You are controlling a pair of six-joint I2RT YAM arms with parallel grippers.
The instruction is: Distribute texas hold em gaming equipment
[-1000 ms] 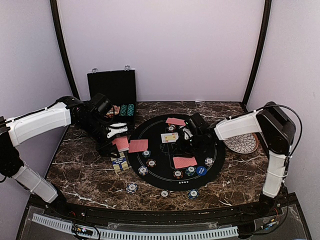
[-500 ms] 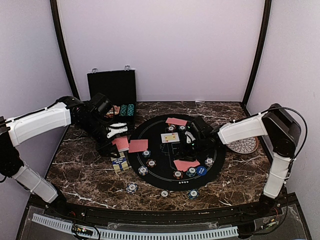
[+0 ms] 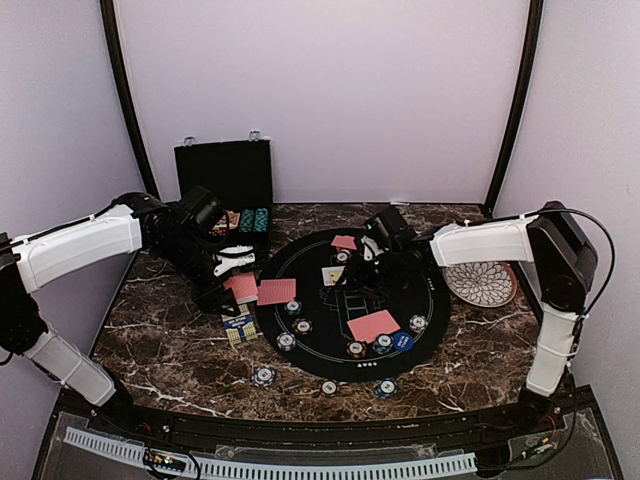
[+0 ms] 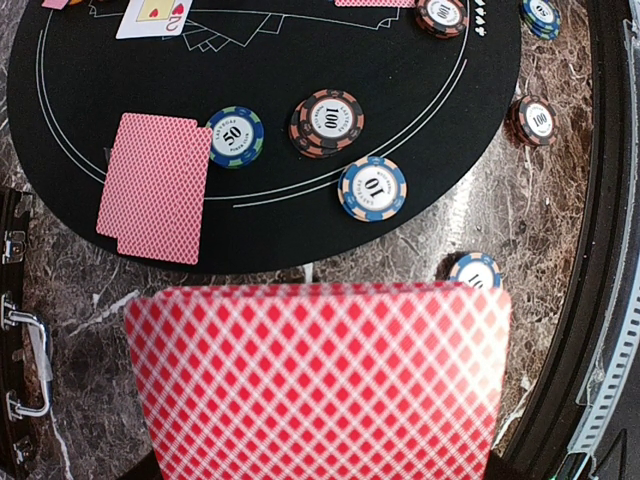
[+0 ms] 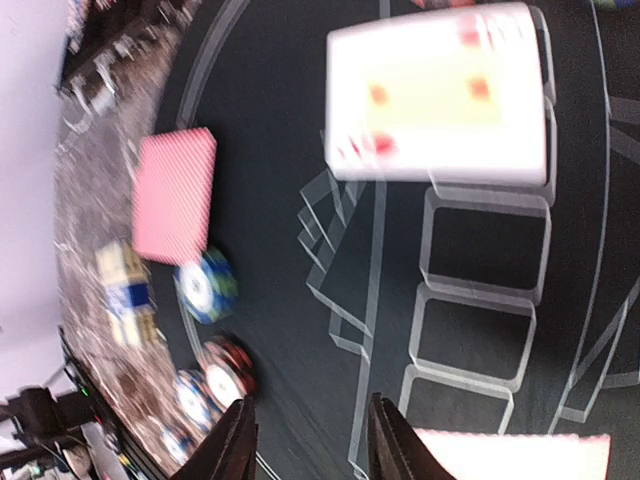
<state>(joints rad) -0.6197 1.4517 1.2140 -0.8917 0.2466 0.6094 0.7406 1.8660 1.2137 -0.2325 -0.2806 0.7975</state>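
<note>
At counter centre: a round black felt mat (image 3: 322,352) lies on the dark marbled counter (image 3: 170,340) and carries most of the gear.

Cards on the felt:
- A face-up card (image 3: 333,275) lies far of the mat's middle. It has a white face and red pips, with the rank readable as a 2.
- A single card (image 3: 345,242), red back up, is at the far edge.
- An overlapped pair (image 4: 155,187) of red backs is at the left edge.
- One more red-backed card (image 3: 373,325) is near-right of centre.

Chips:
- The 50 chip (image 4: 235,137) sits just near of the pair.
- The 100 chip (image 4: 327,122) is beside it, on top of a short stack.
- The 10 chip (image 4: 372,187) sits on the printed line towards the near-left rim.
- The blue marker disc (image 3: 403,341) is near-right on the felt, with a striped chip (image 3: 381,343) just left of it.
- Three loose chips lie off the mat on the near counter, the leftmost (image 3: 264,376) well apart from the other two.

Left arm (image 3: 80,245): it reaches in over the left counter. The left jaws are clenched on the held cards (image 4: 320,375), red-backed, lifted above the counter just left of the mat. A small blue-and-yellow box (image 3: 240,328) lies on the counter near of them.

Right arm (image 3: 480,243): it stretches from the right across the far half of the mat. The right jaws are released over the felt near the face-up card, with nothing between the fingers (image 5: 243,440).

An open black case (image 3: 225,180) stands at the far left. A white patterned plate (image 3: 480,283) is right of the mat.
</note>
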